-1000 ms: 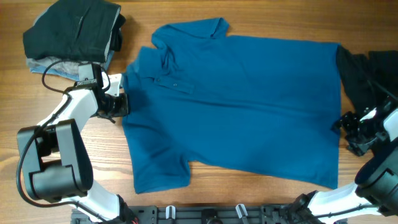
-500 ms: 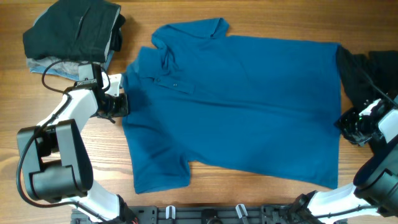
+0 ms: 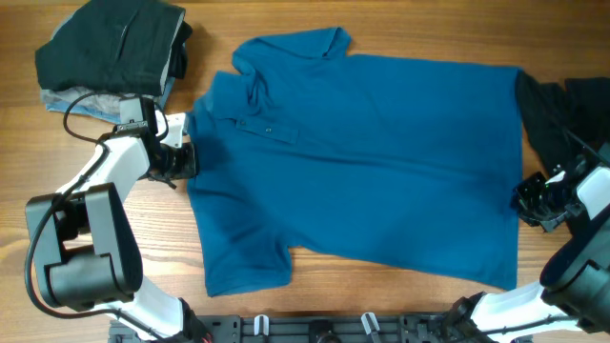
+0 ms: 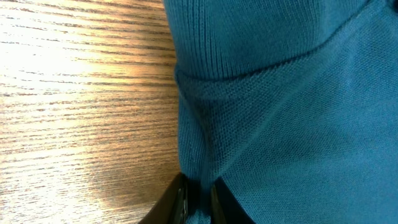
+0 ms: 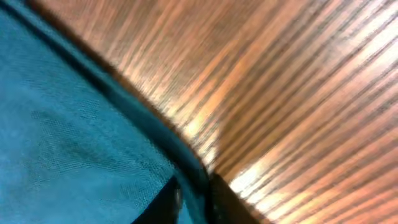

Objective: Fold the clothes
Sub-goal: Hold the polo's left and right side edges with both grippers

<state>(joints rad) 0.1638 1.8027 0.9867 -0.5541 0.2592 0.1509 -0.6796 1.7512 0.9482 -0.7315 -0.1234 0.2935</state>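
A blue polo shirt (image 3: 362, 162) lies spread flat on the wooden table (image 3: 124, 233), collar to the left and hem to the right. My left gripper (image 3: 186, 160) is at the shirt's left edge, below the collar. In the left wrist view it (image 4: 199, 202) is shut on a pinched fold of the blue knit (image 4: 280, 93). My right gripper (image 3: 522, 198) is at the hem on the right side. In the blurred right wrist view it (image 5: 196, 199) is shut on the edge of the blue cloth (image 5: 74, 137), with bare wood beside it.
A stack of folded dark and light clothes (image 3: 110, 52) sits at the back left. A black garment (image 3: 562, 119) lies at the right edge, beside the shirt's hem. A black rail (image 3: 315, 329) runs along the table's front edge.
My right gripper has moved left onto the shirt's hem and its jaws have closed on the edge. The left gripper and the shirt have stayed where they were.
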